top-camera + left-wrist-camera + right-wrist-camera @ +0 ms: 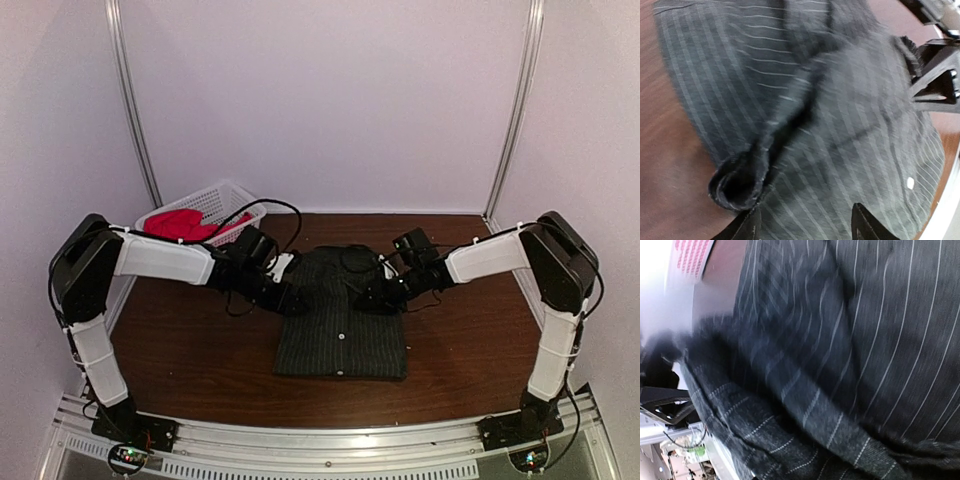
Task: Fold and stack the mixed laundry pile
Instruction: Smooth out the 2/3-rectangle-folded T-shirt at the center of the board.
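Note:
The dark pinstriped shirt (340, 320) lies buttoned-side up in the middle of the table, collar toward the back. My left gripper (292, 298) hovers at its left shoulder, open, with both fingers (747, 226) over the cloth and nothing between them; a rolled sleeve end (735, 187) lies just beside it. My right gripper (372, 296) is at the shirt's right shoulder. Bunched pinstriped fabric (830, 405) covers its jaws, and a lifted edge of cloth (905, 46) meets its tip. The red-pink T-shirt (185, 224) sits in the basket.
A white lattice basket (228, 198) stands at the back left corner of the brown table (190, 350). White walls and metal poles close in the back and sides. A metal rail runs along the near edge by the arm bases.

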